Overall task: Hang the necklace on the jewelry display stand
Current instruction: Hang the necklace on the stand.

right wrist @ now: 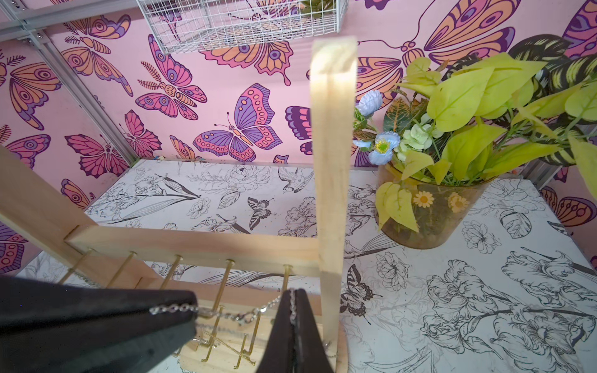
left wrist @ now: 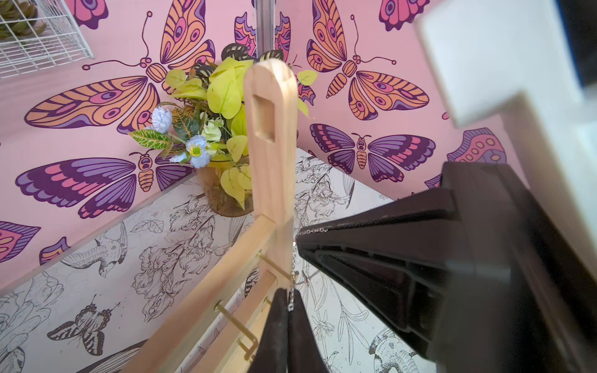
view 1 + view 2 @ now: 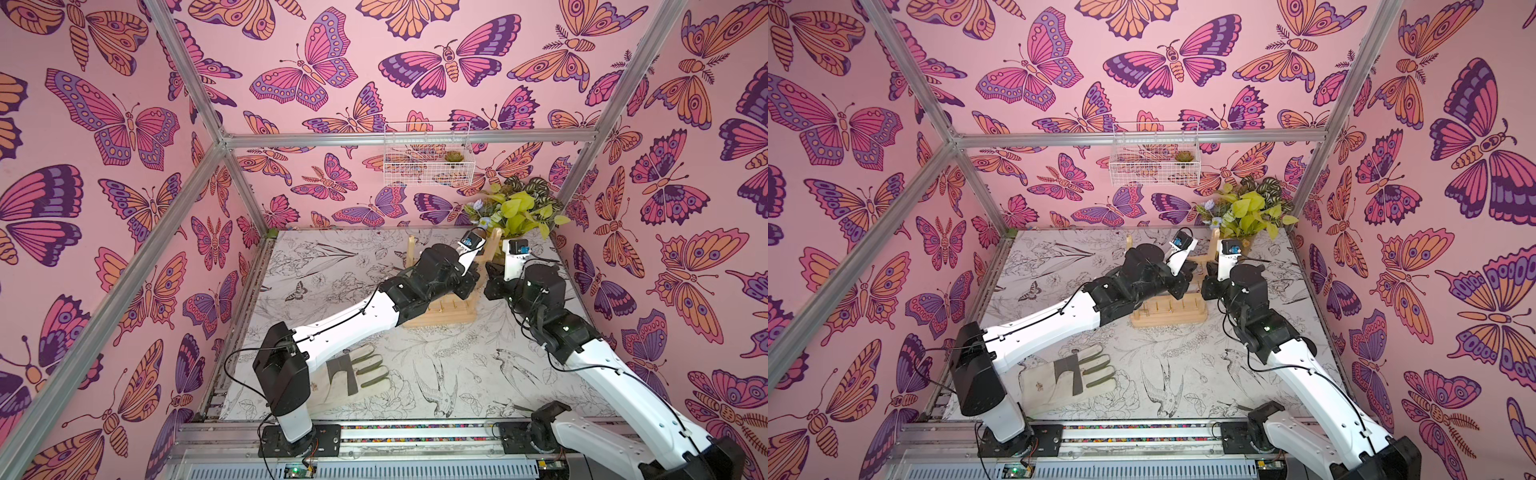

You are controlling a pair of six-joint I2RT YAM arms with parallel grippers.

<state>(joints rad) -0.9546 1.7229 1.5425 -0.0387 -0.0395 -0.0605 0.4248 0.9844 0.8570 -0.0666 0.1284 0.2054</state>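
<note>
I see the jewelry display stand upright on the far right part of the bench, just in front of the potted plant. Both arms reach over it. The left tool is closed, with its jaws clamped on the necklace, a thin silver chain. The right tool is also closed and clamped on the same chain. The chain is stretched between the two tools, close in front of the stand. It runs just below the upper crossbar and across the row of gold hooks, beside the right upright. I cannot tell whether the chain rests on any hook. A glove lies flat on the near part of the bench, well apart from the stand. A white wire basket hangs on the back wall above the stand.
</note>
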